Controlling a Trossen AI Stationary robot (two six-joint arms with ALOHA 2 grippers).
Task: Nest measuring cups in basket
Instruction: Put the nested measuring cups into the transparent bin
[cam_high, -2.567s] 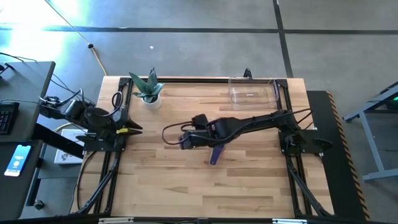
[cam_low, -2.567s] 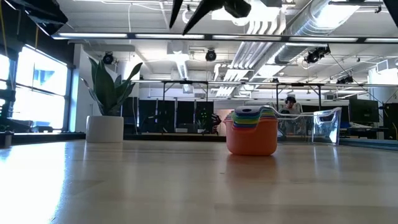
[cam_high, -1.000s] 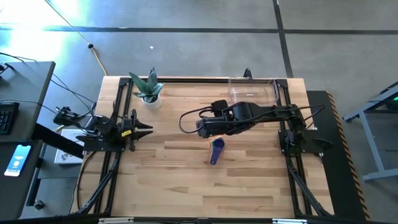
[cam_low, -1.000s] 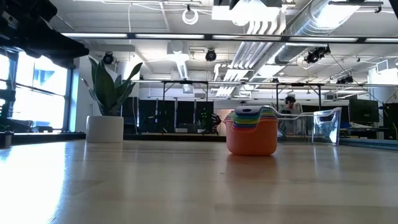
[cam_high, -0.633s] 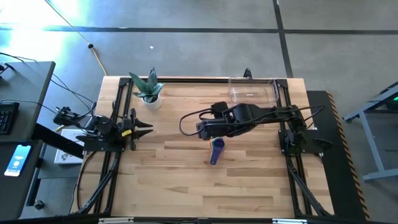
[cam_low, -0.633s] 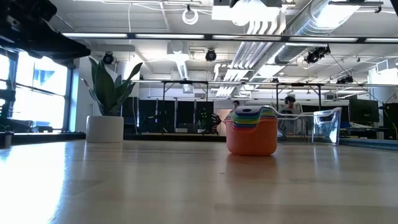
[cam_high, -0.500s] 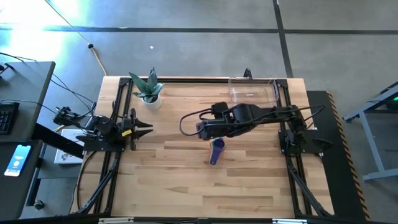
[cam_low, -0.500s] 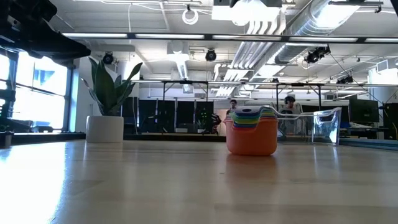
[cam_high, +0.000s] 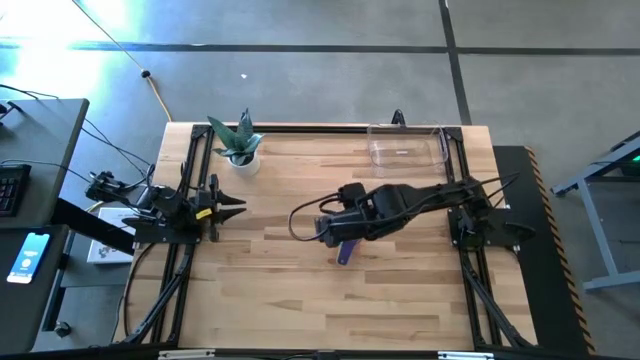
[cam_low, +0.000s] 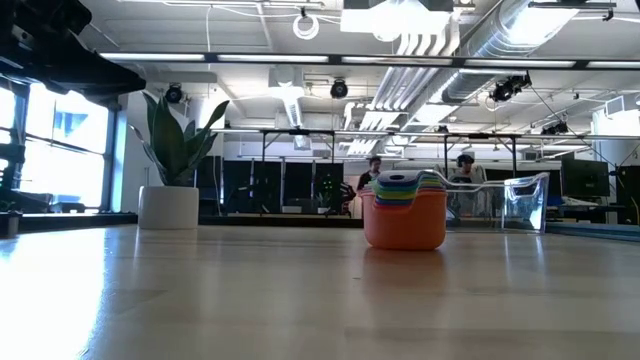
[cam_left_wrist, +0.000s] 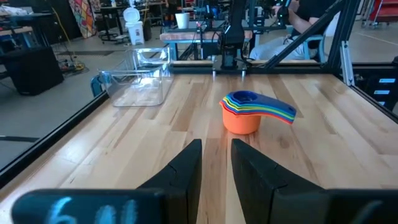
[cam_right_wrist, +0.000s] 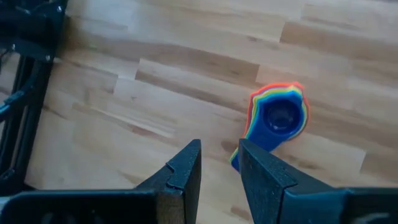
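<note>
The measuring cups (cam_low: 405, 215) stand nested in one stack, orange outermost, near the table's middle; their base rests on the wood. In the high view only the stack's blue-purple handles (cam_high: 345, 250) show from under my right arm. My right gripper (cam_high: 322, 236) hovers above the table just left of the stack, narrowly open and empty; in its wrist view the cups (cam_right_wrist: 278, 118) lie ahead of the gripper (cam_right_wrist: 219, 163). The clear basket (cam_high: 405, 148) sits at the far right corner and holds nothing. My left gripper (cam_high: 235, 207) waits at the left edge, narrowly open (cam_left_wrist: 216, 149).
A white plant pot (cam_high: 240, 155) stands at the far left corner. Dark frame rails (cam_high: 190, 250) run along both sides of the table. Bare wood lies between the cups and the basket (cam_left_wrist: 140, 81). People show in the room beyond the table (cam_low: 372, 172).
My right arm has risen and drawn back a little toward its own side and still hangs over the cup stack, hiding its bowl in the high view. The cups and the basket have stayed where they were.
</note>
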